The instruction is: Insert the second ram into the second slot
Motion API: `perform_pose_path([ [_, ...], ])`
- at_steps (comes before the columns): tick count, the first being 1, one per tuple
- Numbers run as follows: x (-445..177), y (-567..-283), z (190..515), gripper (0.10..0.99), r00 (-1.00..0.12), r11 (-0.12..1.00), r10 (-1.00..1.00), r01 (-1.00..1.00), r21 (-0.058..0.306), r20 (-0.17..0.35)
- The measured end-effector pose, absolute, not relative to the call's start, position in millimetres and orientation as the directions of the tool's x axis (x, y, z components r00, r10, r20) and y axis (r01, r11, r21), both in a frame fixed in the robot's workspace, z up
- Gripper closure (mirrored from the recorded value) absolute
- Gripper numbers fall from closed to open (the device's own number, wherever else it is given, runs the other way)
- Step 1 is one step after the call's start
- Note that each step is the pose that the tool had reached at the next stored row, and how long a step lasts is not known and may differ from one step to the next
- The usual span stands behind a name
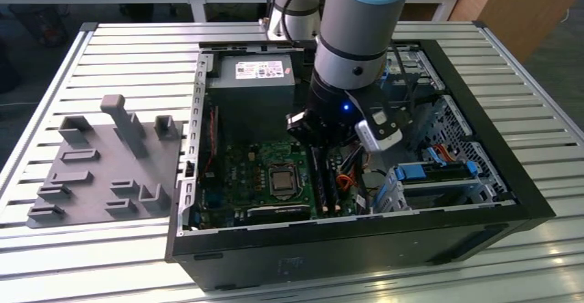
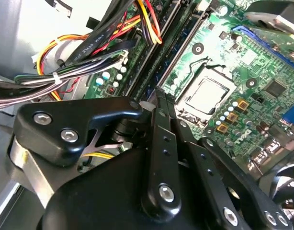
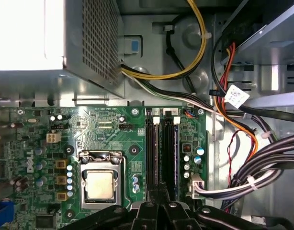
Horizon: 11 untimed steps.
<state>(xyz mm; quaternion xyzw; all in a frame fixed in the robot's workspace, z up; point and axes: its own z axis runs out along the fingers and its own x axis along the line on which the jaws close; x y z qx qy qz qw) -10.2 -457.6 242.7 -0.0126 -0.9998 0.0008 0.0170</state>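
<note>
My gripper point(image 1: 321, 139) hangs low inside the open computer case point(image 1: 511, 180), just above the motherboard point(image 3: 108, 129). In both wrist views its two black fingers point(image 3: 156, 201) are pressed together, shut, with nothing visible between them. The fingertips point(image 2: 159, 98) stand over the two long memory slots point(image 3: 161, 148). A thin dark stick with a bluish edge, the second ram point(image 3: 175, 148), sits edge-up in the slot point(image 3: 170, 143) farther from the processor socket point(image 3: 99, 184). I cannot tell whether the fingers touch it.
Bundled cables point(image 3: 252, 177) and yellow and orange wires point(image 3: 199, 57) run beside the slots. The power supply point(image 1: 251, 77) fills the case's back corner. Blue-clipped drive bays point(image 1: 433, 173) stand at the exterior view's right. A grey fixture point(image 1: 109, 159) lies on the slatted table point(image 1: 109, 50).
</note>
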Motion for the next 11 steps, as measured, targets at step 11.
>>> perform_pose_path([
  [11, -10.1, -457.6, 249.3, 0.965, -0.999, 1.000, 0.025, 0.025, 0.001, 0.035],
])
